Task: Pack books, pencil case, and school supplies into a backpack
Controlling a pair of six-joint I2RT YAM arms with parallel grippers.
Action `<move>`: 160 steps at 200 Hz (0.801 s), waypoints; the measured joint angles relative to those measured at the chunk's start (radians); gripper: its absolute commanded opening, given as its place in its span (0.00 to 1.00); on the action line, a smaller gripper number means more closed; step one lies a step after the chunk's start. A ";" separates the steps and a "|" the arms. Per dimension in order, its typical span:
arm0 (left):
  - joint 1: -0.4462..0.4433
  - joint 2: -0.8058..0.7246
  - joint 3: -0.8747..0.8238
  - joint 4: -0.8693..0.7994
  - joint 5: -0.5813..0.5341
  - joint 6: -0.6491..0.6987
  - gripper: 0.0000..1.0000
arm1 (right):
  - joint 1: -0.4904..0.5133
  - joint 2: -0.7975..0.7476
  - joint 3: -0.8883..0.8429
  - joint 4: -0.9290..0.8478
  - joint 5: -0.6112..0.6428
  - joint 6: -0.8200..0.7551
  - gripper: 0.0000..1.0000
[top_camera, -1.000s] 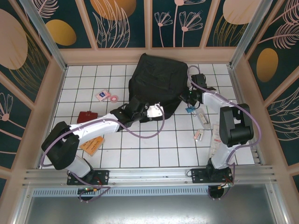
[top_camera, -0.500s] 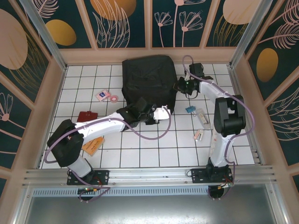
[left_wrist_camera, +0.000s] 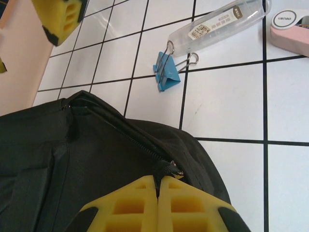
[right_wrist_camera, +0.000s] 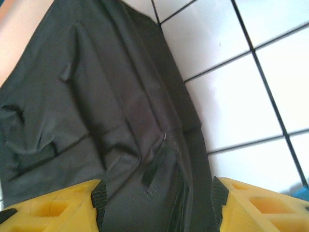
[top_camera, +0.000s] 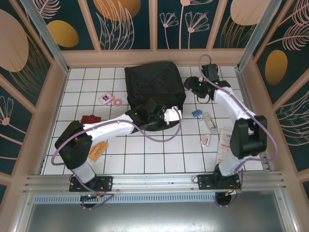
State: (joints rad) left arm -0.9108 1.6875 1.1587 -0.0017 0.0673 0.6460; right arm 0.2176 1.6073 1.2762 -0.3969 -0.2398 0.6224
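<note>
The black backpack (top_camera: 154, 89) lies flat at the back centre of the tiled table. My left gripper (top_camera: 170, 118) (left_wrist_camera: 158, 180) is shut on the zip pull (left_wrist_camera: 170, 168) at the backpack's near right corner. My right gripper (top_camera: 189, 84) (right_wrist_camera: 154, 205) is open at the backpack's right edge, with black fabric (right_wrist_camera: 120, 121) between its yellow fingers. An orange book (top_camera: 96, 150) lies near left, partly under the left arm. A dark red pencil case (top_camera: 89, 120) lies left of the backpack. Of the school supplies, a pink card (top_camera: 105, 98) and a pink roll (top_camera: 116, 101) lie further back.
A blue binder clip (top_camera: 196, 113) (left_wrist_camera: 166, 72), a clear tube (top_camera: 208, 121) (left_wrist_camera: 219, 24) and a pink-white piece (top_camera: 204, 140) lie right of the backpack. A long white packet (top_camera: 224, 142) lies beside the right arm. Wooden walls (top_camera: 63, 87) ring the table.
The right gripper opened and let go of the backpack, which dropped flat and shifted left. The left gripper, still shut on the zip pull, moved right.
</note>
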 measured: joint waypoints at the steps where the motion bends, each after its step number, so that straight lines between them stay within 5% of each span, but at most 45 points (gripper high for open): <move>1: 0.000 0.000 0.000 0.000 0.000 0.000 0.00 | 0.000 -0.007 -0.008 0.001 -0.003 0.008 0.61; 34: 0.000 0.000 -0.011 0.007 0.000 0.007 0.00 | 0.051 -0.065 -0.146 0.024 -0.066 0.132 0.61; 83: 0.000 0.000 -0.040 0.024 -0.019 0.003 0.00 | 0.134 -0.032 -0.196 0.068 -0.103 0.253 0.46; 160: 0.000 -0.029 -0.077 0.051 -0.054 -0.005 0.00 | 0.165 -0.097 -0.283 0.083 -0.061 0.275 0.34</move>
State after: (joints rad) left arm -0.9112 1.6588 1.0821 0.0494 0.0135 0.6411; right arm 0.3824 1.5105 0.9936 -0.3138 -0.3012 0.8970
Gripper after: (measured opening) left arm 0.059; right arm 0.344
